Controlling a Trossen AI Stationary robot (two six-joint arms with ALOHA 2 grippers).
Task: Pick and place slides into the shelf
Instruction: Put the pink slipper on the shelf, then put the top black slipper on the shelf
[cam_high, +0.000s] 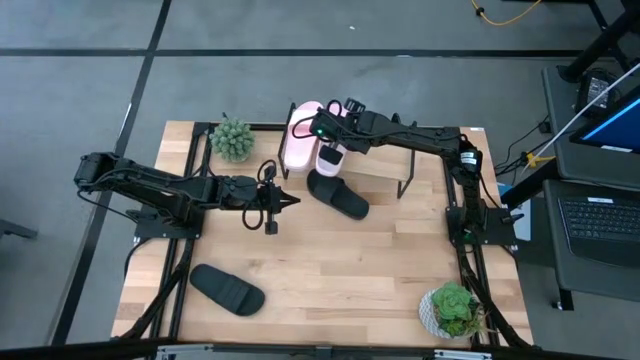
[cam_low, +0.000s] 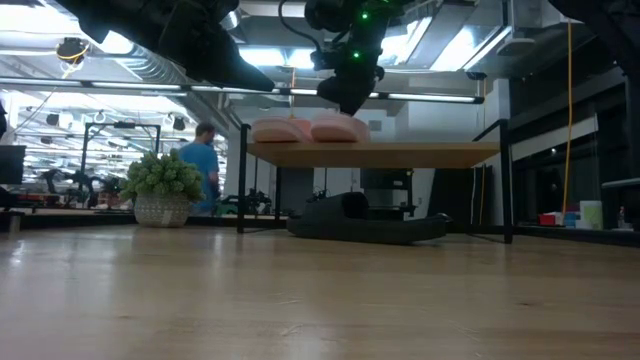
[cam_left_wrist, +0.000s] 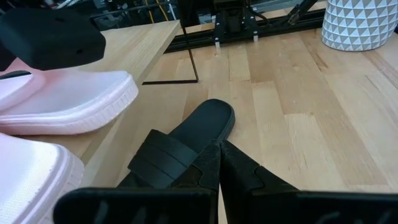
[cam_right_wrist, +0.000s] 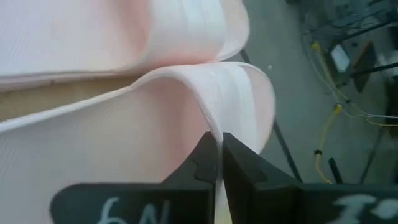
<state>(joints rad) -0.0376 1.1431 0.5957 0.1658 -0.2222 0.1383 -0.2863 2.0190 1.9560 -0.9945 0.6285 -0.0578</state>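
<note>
Up on the shelf (cam_high: 430, 165), right tool (cam_right_wrist: 219, 146) pinches a pink slide's (cam_right_wrist: 124, 124) strap.

SETTING: robotics lab | EVIDENCE: open ceiling ducts (cam_low: 150, 65), laptop (cam_high: 600, 225) (beside table), floor cables (cam_high: 505, 12)

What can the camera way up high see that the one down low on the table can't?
Only the high view shows the second black slide near the table's front and the left pincer shut over bare wood. Only the low view shows a person in blue in the room behind. Both show the two pink slides on the shelf, the right pincer pinching one pink strap, and a black slide by the shelf.
</note>
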